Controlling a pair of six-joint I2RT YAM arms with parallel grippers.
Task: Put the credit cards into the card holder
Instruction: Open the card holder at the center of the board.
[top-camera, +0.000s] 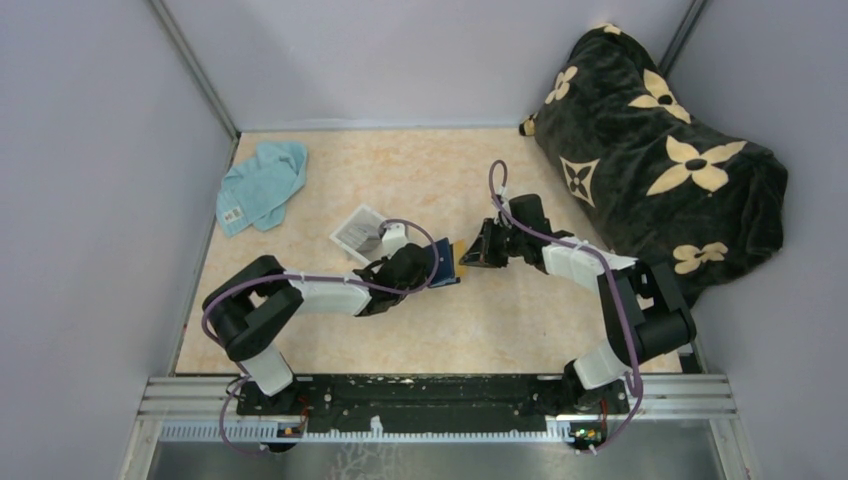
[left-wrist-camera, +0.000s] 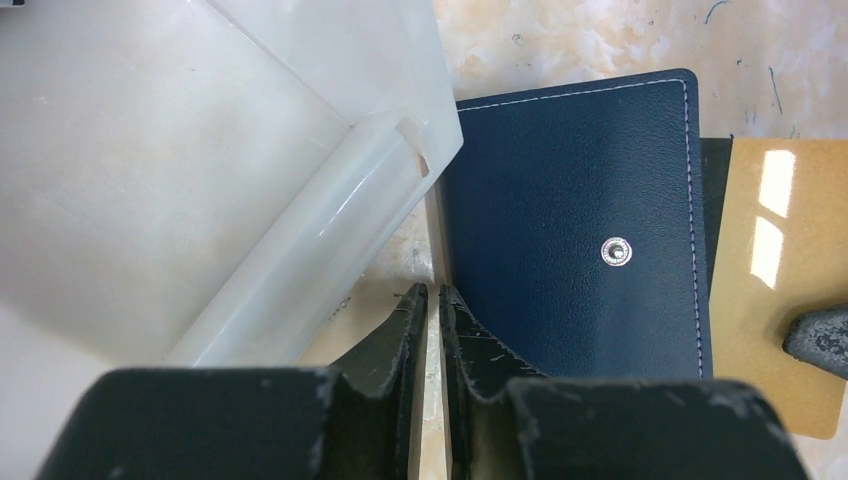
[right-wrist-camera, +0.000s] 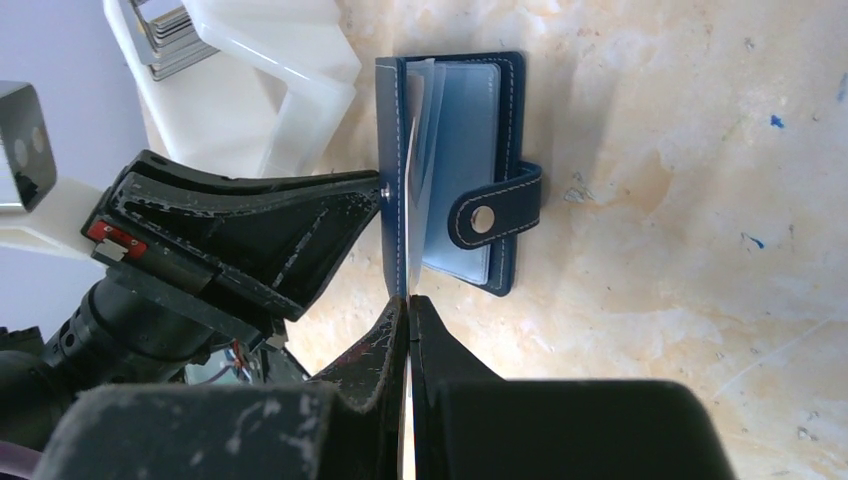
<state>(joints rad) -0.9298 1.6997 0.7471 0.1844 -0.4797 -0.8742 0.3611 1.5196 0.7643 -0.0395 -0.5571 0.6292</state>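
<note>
The navy card holder (top-camera: 446, 262) lies open mid-table, its cover standing on edge; it also shows in the left wrist view (left-wrist-camera: 570, 250) and the right wrist view (right-wrist-camera: 470, 150). My left gripper (top-camera: 422, 266) (left-wrist-camera: 430, 290) is shut on the edge of the holder's cover. My right gripper (top-camera: 480, 250) (right-wrist-camera: 408, 300) is shut on an orange-yellow credit card (left-wrist-camera: 770, 300) (top-camera: 458, 248). The card is edge-on in the right wrist view, its front edge between the holder's leaves. Greyish cards (right-wrist-camera: 170, 40) lie in the clear tray (top-camera: 355, 228).
The clear tray (left-wrist-camera: 200, 150) sits right behind the left gripper, touching the holder's corner. A teal cloth (top-camera: 262, 183) lies at the back left. A dark flower-patterned blanket (top-camera: 660, 160) fills the back right corner. Grey walls close in the table.
</note>
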